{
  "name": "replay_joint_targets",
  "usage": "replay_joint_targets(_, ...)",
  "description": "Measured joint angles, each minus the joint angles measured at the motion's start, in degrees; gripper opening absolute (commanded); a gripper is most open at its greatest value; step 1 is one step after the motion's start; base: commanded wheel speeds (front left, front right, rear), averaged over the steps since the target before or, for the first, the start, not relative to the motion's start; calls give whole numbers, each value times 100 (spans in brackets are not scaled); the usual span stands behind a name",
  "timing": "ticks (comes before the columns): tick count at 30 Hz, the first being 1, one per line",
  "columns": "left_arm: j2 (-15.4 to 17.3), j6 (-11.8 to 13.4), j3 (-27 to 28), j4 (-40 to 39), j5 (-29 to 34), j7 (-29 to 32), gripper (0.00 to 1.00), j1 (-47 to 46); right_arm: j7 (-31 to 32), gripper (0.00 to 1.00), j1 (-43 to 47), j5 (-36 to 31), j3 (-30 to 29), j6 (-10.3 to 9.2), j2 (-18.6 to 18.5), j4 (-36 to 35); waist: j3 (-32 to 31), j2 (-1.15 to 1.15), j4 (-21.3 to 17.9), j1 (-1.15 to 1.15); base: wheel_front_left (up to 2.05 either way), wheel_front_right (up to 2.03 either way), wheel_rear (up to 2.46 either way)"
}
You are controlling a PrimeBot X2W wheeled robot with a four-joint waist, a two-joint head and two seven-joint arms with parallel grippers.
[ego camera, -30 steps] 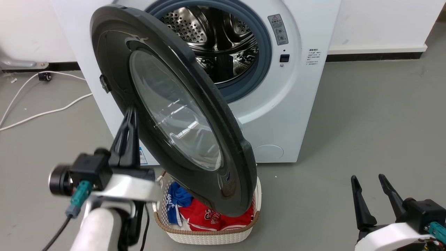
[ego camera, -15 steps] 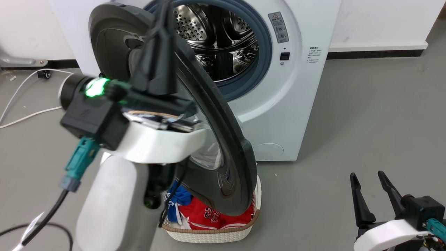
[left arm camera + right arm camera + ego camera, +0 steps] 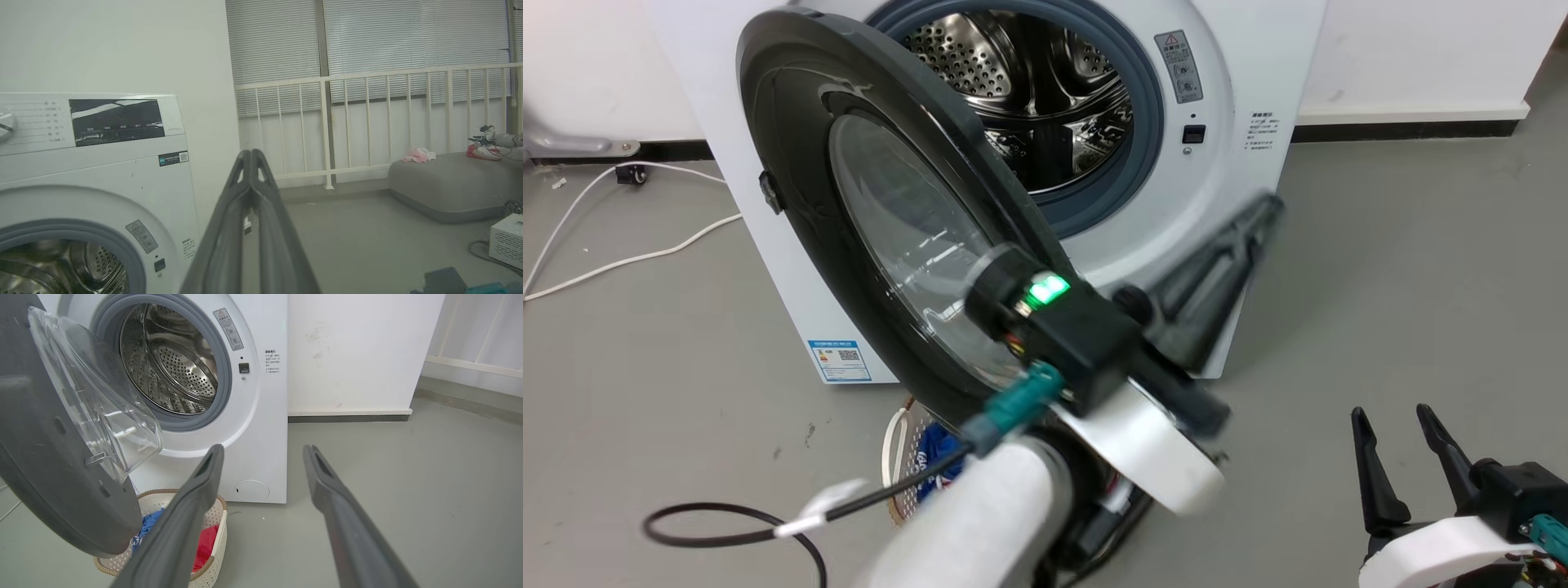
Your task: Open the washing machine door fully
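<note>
The washing machine door (image 3: 874,229) is open. It sticks out toward the near side & is held on at its left edge. It's a big round black disc w/ a clear glass bowl in the middle. In the right wrist view the bowl bulges toward the machine. The door's low edge hangs over a white basket (image 3: 894,441) on the floor, w/ red & blue clothes (image 3: 202,543) inside.

Behind the door is the washing machine (image 3: 1176,269), a big white box. Its shiny steel drum (image 3: 1029,98) is full of little holes, w/ a grey rubber ring (image 3: 1139,139) round the opening. A blue label (image 3: 840,360) sits low on the left of the front & a round cap (image 3: 252,490) low on the right.

The left hand (image 3: 1262,214) is just right of the door's low part, in front of the machine. It's blurry in the head view, fingers pointing up & right. In the left wrist view its two fingers press tight together w/ nothing btw them, so it's closed & empty. Can't tell if the arm touches the door.

The right hand (image 3: 1388,416) is low at the near right, well apart from door & machine, over the grey floor (image 3: 1380,286). Its fingers are spread wide & hold nothing.

A white cable (image 3: 621,261) lies on the floor, left of the machine.
</note>
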Motion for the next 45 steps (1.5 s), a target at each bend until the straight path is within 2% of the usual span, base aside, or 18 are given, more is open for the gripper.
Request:
replay_joint_targets(6, -4, 120, -891, 430, -449, 232, 0, 476, -27, 100, 15, 41, -45, 0, 0, 64, -11, 0, 48, 0, 0, 0, 0)
replay_joint_targets(10, -7, 213, -1160, 921, -564, 267, 0, 678, -46, 100, 13, 42, -41, 0, 0, 97, 0, 0, 44, 0, 0, 0, 0)
replay_joint_targets(23, -3, 588, -1066, 2751, -881, -210, 0, 343, -68, 100, -55, 99, 48, 1, 1, 232, 94, 0, -106, 0, 0, 0, 0)
replay_joint_targets(36, -7, 902, -1198, 3466, -1571, -571, 0, -164, -47, 100, -76, 191, 69, 1, 1, 334, 128, 0, -150, 0, 0, 0, 0)
replay_joint_targets(45, -76, 1120, -1356, 3840, -1711, -558, 0, -251, 8, 100, -74, 182, 11, 0, 1, 366, 110, 0, -107, 0, 0, 0, 0)
